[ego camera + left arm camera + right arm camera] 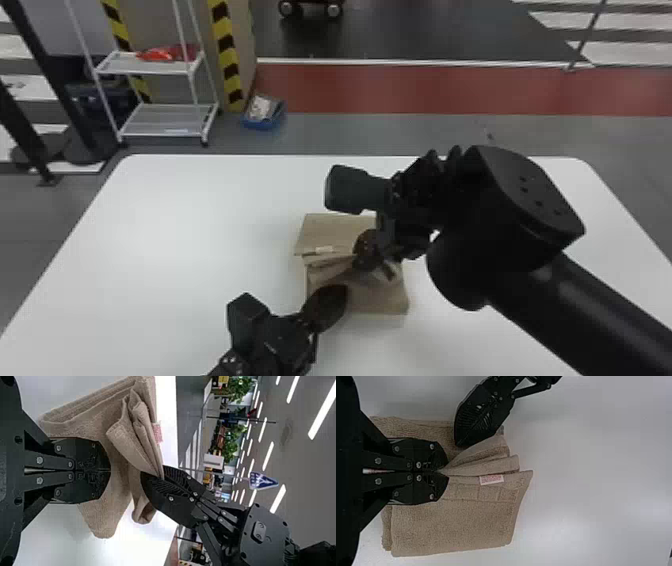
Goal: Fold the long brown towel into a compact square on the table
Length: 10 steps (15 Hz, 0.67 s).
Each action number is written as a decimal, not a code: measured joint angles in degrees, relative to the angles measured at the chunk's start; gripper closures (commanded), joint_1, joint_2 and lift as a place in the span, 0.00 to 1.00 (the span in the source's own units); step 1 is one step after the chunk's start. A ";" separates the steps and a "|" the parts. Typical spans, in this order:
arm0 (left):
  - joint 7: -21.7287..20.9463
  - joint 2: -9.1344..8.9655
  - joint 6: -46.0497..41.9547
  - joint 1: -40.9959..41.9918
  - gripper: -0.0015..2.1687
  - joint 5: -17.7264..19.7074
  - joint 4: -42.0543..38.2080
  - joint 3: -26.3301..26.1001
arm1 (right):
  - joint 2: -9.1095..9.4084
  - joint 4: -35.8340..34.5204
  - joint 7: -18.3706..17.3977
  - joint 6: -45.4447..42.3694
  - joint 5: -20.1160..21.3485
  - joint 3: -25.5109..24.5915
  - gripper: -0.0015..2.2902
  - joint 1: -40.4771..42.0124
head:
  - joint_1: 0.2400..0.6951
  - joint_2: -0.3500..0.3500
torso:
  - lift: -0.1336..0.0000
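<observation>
Pinches a fold of towel [327, 231] in the right gripper [358, 257], holds the left gripper [342, 292] closed, seemingly empty, close by!

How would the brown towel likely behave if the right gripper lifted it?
Probably floppy: the towel gathers into soft pleats where the right gripper pinches it. Its coarse, nubby weave suggests it won't slip easily. The stacked layers may sag or fan open, since nothing visible fastens them.

towel [327, 231] on tbl [175, 225], cart [165, 121] behind on left
</observation>
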 measured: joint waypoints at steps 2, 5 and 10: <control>-0.12 0.00 1.30 -0.74 0.99 -1.57 0.81 0.01 | -0.64 -0.53 0.50 -0.11 0.00 0.00 0.67 -0.09 | 1.00 0.48 | 0.08; -0.19 -0.01 4.32 -1.33 0.99 -3.35 1.04 0.12 | -1.69 -1.19 1.20 -0.31 -0.15 -0.19 0.67 -0.58 | 1.00 0.47 | 0.08; -1.51 0.02 8.98 1.41 0.99 -3.75 -5.31 1.96 | -2.88 -1.85 1.20 -0.64 -0.30 -0.34 0.67 -0.59 | 1.00 0.48 | 0.08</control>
